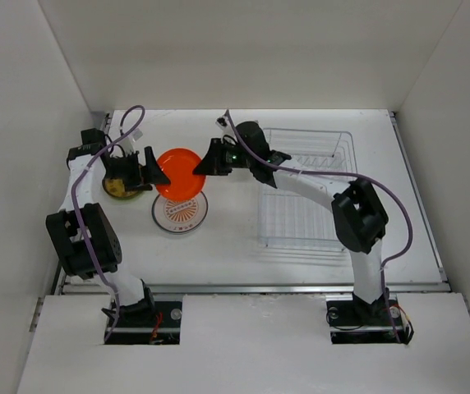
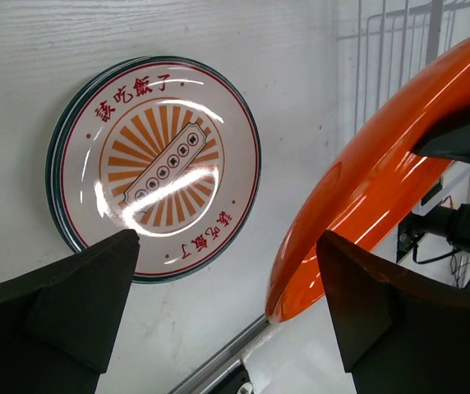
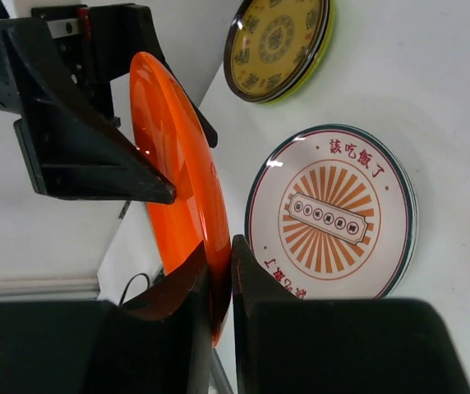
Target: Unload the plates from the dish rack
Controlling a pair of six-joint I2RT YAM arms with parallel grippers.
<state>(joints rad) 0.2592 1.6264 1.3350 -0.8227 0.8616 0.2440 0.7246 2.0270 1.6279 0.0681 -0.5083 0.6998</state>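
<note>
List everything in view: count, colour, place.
orange plate: one, orange, held off the table between both grippers.
patterned plate: one on top, white with an orange centre and teal rim, flat on the table just nearer than the orange plate; a second rim seems to show beneath it.
yellow plate: one, yellow with a dark rim, flat at the table's left; a lime edge shows under it.
rack: one, silver wire, on the table's right half; no plate visible in it.
table: one, white.
left gripper: black, open, fingers either side of the orange plate's rim.
right gripper: black, shut on the orange plate's rim.
</note>
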